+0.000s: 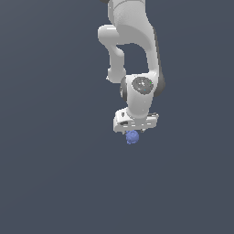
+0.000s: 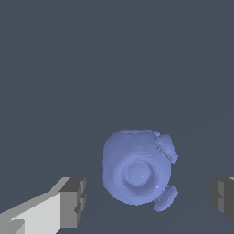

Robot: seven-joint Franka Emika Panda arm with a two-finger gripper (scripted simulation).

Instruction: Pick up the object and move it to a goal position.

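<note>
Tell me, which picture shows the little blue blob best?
The wrist view: the blue blob looks big and bumpy there, between the open gripper fingers. In the exterior view it is only a tiny blob just under the gripper.

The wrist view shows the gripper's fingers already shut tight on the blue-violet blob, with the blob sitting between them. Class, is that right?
Not quite. The blue-violet blob does sit between the fingers, but the gripper is open: the wrist view shows clear gaps between the blob and each finger, so nothing is gripped yet.
</note>
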